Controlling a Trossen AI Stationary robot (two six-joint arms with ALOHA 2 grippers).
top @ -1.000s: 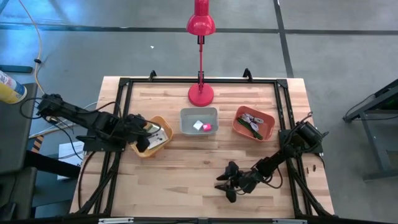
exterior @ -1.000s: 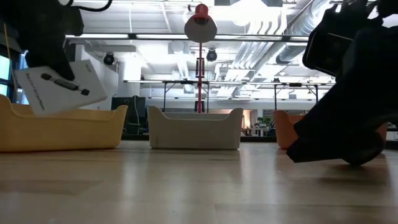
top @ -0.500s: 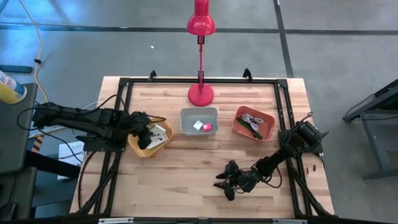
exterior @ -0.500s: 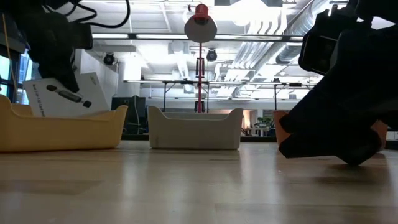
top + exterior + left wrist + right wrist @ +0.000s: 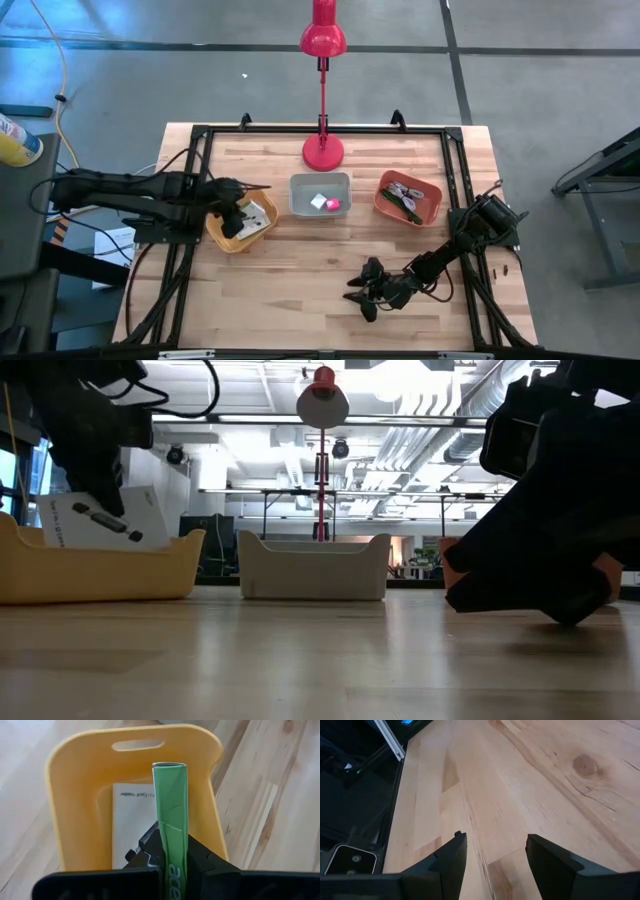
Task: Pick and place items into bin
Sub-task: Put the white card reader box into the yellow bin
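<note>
Left gripper (image 5: pixel 172 865) pinches a thin white box over the yellow bin (image 5: pixel 65 795), above the white card (image 5: pixel 131 820) inside it. If I release off-centre, I reckon the box tips over the bin's wall. Right gripper (image 5: pixel 492 852) waits spread, well apart.

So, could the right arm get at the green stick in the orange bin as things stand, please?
Probably yes: the right pincer is open and empty over bare table, and nothing covers the green stick in the open-topped orange bin.
</note>
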